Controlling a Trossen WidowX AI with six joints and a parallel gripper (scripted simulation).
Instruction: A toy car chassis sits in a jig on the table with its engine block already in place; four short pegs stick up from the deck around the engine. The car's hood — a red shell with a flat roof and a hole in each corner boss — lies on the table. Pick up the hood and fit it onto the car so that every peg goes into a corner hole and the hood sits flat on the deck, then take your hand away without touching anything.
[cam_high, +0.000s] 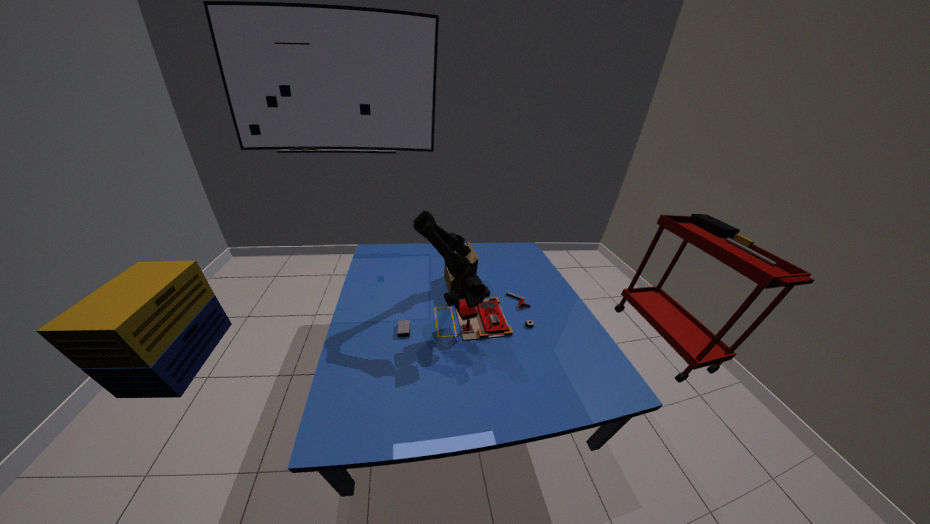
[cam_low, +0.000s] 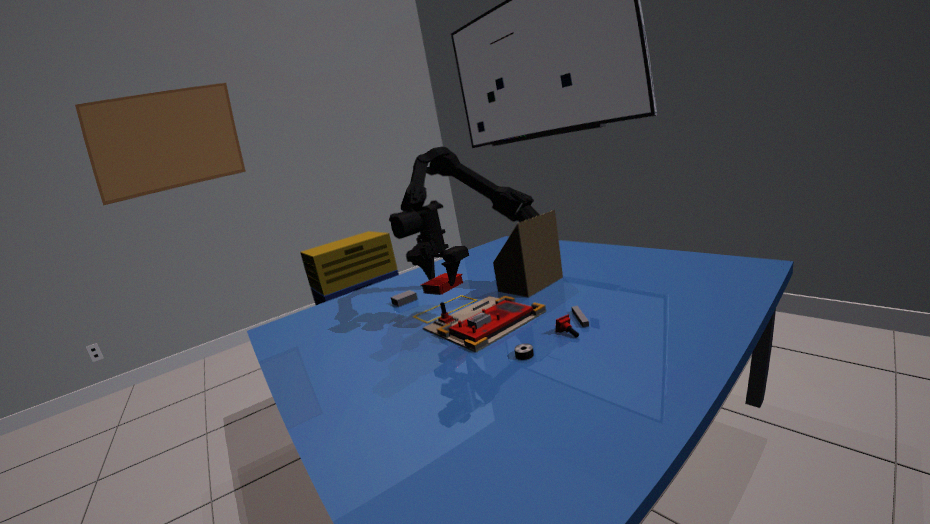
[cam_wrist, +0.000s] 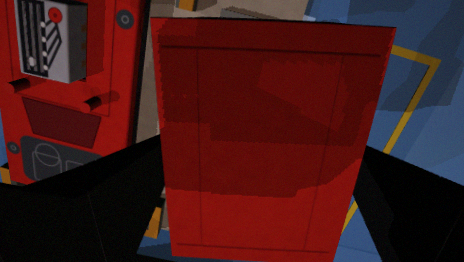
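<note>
The red hood (cam_high: 466, 309) (cam_low: 442, 284) (cam_wrist: 260, 150) hangs in the air, roof toward the wrist camera. My gripper (cam_low: 441, 280) (cam_wrist: 258, 148) is shut on its two long sides. The hood is above the left part of the jig (cam_wrist: 147, 90) (cam_high: 469, 336), beside the chassis and higher than it. The red chassis (cam_high: 484, 322) (cam_low: 492, 326) (cam_wrist: 117, 127) sits in the jig with the grey engine block (cam_low: 479, 319) (cam_wrist: 75, 50) on its deck. Two pegs show in the wrist view, one of them a dark peg (cam_wrist: 92, 103) near the engine. The hood's corner holes are hidden.
An upright black post (cam_low: 443, 310) with a red foot stands on the jig's left part. A grey block (cam_high: 403, 328) (cam_low: 404, 298) lies left. A black wheel (cam_high: 529, 323) (cam_low: 523, 352), a red part (cam_low: 563, 323) and a grey bar (cam_low: 580, 316) lie right. A brown wedge (cam_low: 541, 253) stands behind.
</note>
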